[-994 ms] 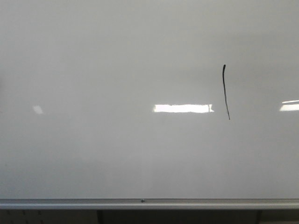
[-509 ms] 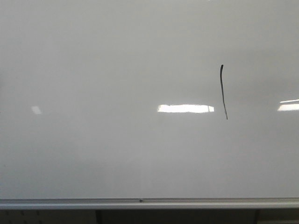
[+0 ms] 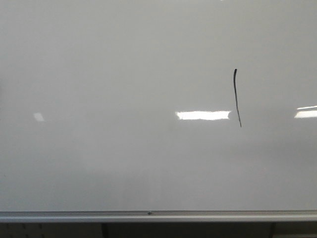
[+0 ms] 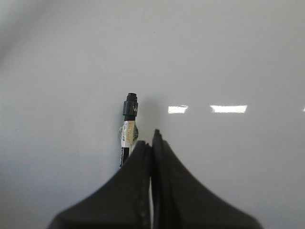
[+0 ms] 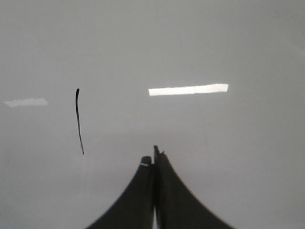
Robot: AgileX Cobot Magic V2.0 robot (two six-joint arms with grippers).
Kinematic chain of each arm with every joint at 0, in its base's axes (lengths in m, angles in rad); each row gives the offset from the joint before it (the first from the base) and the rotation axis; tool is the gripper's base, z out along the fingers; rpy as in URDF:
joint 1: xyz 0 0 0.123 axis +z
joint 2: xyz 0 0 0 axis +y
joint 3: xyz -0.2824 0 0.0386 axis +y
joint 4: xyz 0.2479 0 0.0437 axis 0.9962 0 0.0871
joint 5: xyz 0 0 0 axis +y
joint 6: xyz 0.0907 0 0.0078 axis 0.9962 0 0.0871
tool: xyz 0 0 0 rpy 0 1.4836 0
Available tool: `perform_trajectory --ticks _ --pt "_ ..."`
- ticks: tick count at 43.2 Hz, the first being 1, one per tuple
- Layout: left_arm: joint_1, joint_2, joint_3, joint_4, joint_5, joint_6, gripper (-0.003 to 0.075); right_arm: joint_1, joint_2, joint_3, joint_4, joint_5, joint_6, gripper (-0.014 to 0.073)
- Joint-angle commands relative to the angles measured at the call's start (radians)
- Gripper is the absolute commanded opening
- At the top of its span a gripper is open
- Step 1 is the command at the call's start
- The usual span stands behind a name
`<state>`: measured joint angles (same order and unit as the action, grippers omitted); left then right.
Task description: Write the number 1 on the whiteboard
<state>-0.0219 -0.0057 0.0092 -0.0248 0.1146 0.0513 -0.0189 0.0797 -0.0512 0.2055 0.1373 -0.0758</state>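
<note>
Looking over the front camera, I saw the whiteboard (image 3: 99,74) filling nearly the whole view, glossy and pale, with its silver rail (image 3: 158,216) running along the lower edge; the number 1 (image 3: 237,97) stood right of centre on the board as a thin black stroke, nearly vertical, thicker at its top and tapering downward; a bright white reflection (image 3: 203,115) lay just left of the stroke's lower part; neither arm showed in that view; on the left wrist camera I saw the left gripper (image 4: 152,143) with its dark fingers pressed together, and a black marker (image 4: 127,129) rose just beside them toward the board, though I could not tell whether the fingers actually gripped it; on the right wrist camera the right gripper (image 5: 153,157) was clenched with nothing between its fingers, and the stroke sat on the board apart from its tips
</note>
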Motion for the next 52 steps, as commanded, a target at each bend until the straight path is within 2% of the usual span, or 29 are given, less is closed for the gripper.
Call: perform_trajectory --ticks 1,10,52 --pt "0.001 -0.004 0.024 -0.011 -0.086 -0.008 -0.0020 -0.006 -0.041 -0.001 -0.032 -0.023 0.006 -0.0061" --pt "0.001 -0.004 0.024 -0.011 -0.086 -0.008 -0.0020 -0.006 -0.109 0.059 -0.042 -0.024 0.012 -0.0061" --pt "0.001 -0.004 0.024 -0.011 -0.086 -0.008 -0.0020 -0.006 -0.107 0.057 -0.040 -0.012 0.024 -0.0061"
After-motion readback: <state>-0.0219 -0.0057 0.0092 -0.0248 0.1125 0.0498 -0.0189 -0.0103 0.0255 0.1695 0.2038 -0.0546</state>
